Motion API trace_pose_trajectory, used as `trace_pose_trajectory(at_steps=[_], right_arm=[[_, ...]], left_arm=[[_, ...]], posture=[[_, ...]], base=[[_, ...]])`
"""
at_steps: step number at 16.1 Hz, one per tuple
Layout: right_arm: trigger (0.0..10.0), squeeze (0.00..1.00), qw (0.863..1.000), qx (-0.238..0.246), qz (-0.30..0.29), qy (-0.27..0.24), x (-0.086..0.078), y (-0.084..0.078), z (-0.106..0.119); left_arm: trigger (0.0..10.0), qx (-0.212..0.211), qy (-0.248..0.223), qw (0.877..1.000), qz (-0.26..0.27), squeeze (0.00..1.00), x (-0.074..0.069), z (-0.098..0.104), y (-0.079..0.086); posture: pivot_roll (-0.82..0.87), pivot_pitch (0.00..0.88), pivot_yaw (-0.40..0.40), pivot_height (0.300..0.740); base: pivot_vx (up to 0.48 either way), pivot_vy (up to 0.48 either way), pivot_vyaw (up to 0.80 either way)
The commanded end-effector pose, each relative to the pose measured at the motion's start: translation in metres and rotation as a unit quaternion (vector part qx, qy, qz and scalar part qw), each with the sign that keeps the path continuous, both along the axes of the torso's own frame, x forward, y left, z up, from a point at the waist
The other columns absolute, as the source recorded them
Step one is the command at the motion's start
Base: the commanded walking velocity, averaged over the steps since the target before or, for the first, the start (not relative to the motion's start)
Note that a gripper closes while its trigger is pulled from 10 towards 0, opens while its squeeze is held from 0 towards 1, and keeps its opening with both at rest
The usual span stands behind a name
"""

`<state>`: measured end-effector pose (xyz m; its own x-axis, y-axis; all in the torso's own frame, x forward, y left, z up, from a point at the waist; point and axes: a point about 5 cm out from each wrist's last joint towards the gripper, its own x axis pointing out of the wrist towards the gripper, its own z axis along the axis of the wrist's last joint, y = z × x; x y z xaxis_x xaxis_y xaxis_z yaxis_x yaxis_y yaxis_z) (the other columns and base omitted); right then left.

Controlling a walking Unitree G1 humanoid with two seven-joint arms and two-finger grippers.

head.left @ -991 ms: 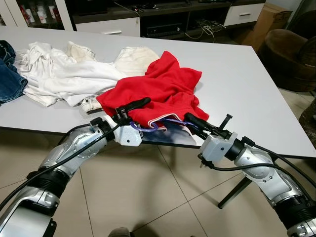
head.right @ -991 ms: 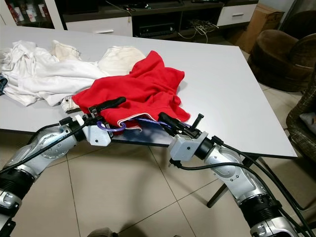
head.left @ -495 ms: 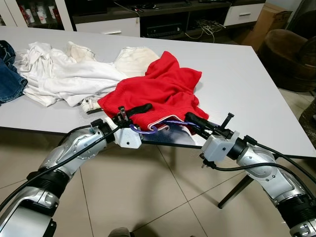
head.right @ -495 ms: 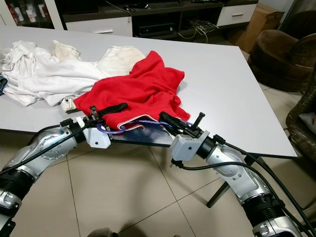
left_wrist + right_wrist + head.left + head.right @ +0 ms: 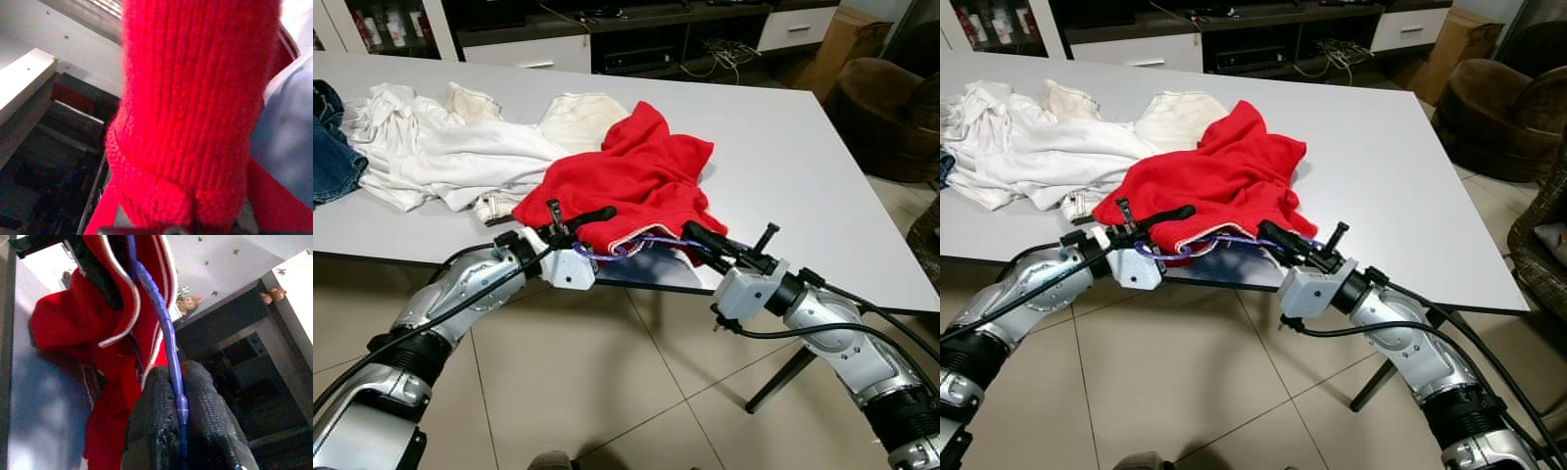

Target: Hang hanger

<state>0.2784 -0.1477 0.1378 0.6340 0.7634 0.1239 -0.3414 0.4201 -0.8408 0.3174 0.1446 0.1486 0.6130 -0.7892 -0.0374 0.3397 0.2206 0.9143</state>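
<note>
Fingers of the right gripper (image 5: 181, 431) pinch the purple hanger (image 5: 156, 303); the left gripper (image 5: 576, 221) pinches the red sweater (image 5: 636, 176) at the surface (image 5: 783, 147) edge.

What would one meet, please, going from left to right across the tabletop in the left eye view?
Blue jeans → white clothes → red sweater → bare white table.
</note>
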Motion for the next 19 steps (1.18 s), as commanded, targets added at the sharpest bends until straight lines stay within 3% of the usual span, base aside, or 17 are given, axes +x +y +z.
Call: trace_pose_trajectory(at_steps=[1, 2, 3, 5, 7, 9, 10, 11, 12, 19], right_arm=[[10.0, 0.18, 0.998, 0.036, 0.016, -0.046, -0.001, 0.008, 0.019], [10.0, 0.26, 0.998, 0.039, 0.008, -0.048, 0.0, 0.007, 0.02], [10.0, 0.0, 0.998, 0.038, 0.003, -0.052, 0.0, 0.006, 0.02], [10.0, 0.0, 0.998, 0.039, -0.002, -0.059, 0.0, 0.005, 0.021], [10.0, 1.0, 0.997, 0.051, -0.011, -0.064, 0.001, 0.001, 0.024], [10.0, 1.0, 0.997, 0.04, -0.023, -0.063, 0.003, -0.003, 0.023], [10.0, 0.99, 0.997, 0.034, -0.034, -0.065, 0.004, -0.006, 0.022], [10.0, 0.91, 0.996, 0.033, -0.041, -0.067, 0.005, -0.007, 0.023], [10.0, 0.0, 0.996, 0.038, -0.057, -0.065, 0.008, -0.012, 0.024], [10.0, 0.0, 0.991, 0.057, -0.111, -0.052, 0.008, -0.036, 0.024]], left_arm=[[0.0, 0.018, 0.011, 1.0, -0.009, 0.0, 0.0, -0.006, -0.006], [0.0, 0.015, 0.01, 1.0, 0.001, 0.0, 0.002, -0.005, -0.004], [0.0, 0.016, 0.01, 1.0, 0.005, 0.0, 0.003, -0.005, -0.004], [0.0, 0.017, 0.01, 1.0, 0.006, 0.0, 0.003, -0.006, -0.004], [0.0, 0.016, 0.011, 1.0, 0.006, 0.0, 0.003, -0.007, -0.005], [0.0, 0.016, 0.013, 1.0, 0.009, 0.0, 0.003, -0.008, -0.005], [0.0, 0.017, 0.014, 1.0, 0.012, 0.0, 0.003, -0.009, -0.005], [0.0, 0.018, 0.015, 1.0, 0.013, 0.0, 0.003, -0.01, -0.005], [0.0, 0.016, 0.017, 1.0, 0.019, 0.0, 0.003, -0.011, -0.003], [0.0, -0.004, 0.024, 0.998, 0.066, 0.0, 0.011, -0.012, 0.007]], posture=[[0.11, 0.0, -0.019, 0.74], [0.11, 0.0, -0.019, 0.74], [0.11, 0.0, -0.02, 0.74], [0.11, 0.0, -0.02, 0.74], [0.11, 0.0, -0.02, 0.74], [0.1, 0.0, -0.021, 0.74], [0.1, 0.0, -0.021, 0.74], [0.1, 0.0, -0.021, 0.74], [0.1, 0.0, -0.025, 0.74], [0.09, 0.0, -0.02, 0.74]], base=[[0.0, 0.0, 0.0], [0.0, 0.0, 0.0], [0.0, 0.0, 0.0], [0.0, 0.0, 0.0], [0.0, 0.0, 0.0], [0.0, 0.0, 0.0], [0.0, 0.0, 0.0], [0.0, 0.0, 0.0], [0.0, 0.0, 0.0], [0.0, 0.0, 0.0]])
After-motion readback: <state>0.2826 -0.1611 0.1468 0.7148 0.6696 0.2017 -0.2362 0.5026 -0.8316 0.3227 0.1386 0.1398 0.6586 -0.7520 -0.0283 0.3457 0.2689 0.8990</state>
